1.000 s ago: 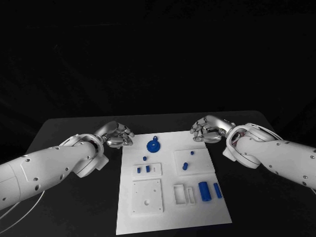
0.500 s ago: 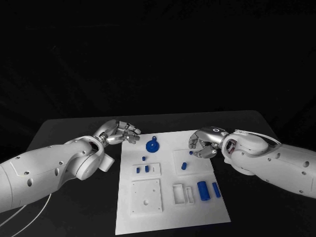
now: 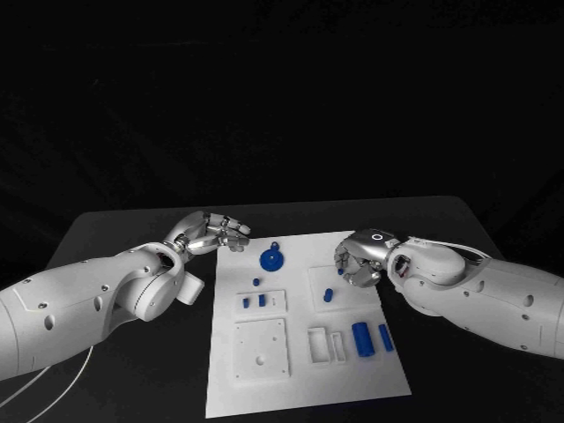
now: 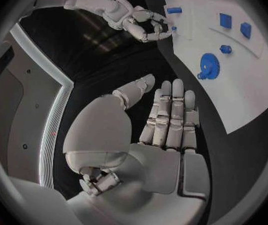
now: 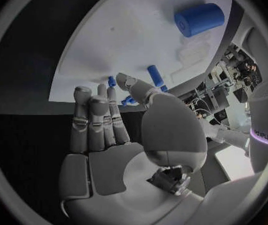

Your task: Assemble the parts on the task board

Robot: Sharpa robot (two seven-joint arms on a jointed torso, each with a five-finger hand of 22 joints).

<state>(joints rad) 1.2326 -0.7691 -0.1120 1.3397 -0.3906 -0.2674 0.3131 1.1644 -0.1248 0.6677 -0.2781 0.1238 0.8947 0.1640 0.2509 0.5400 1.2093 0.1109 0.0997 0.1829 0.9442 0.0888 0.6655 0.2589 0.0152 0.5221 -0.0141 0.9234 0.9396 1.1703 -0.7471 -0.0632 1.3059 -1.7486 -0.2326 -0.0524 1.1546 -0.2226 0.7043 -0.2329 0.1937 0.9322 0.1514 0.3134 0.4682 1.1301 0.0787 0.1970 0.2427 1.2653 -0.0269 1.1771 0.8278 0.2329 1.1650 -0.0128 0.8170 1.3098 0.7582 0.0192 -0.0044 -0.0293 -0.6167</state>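
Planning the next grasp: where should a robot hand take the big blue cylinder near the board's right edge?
Likely across the round sides of the blue cylinder, from above. It lies flat on the task board, long axis running near to far, a thinner blue piece close on its right. The open right robot hand is nearest.

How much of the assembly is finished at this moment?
Little looks done: the blue gear and two cylinders lie loose on the task board. Neither hand holds anything; the right hand hovers over the board's right edge, the left hand near its far left corner.
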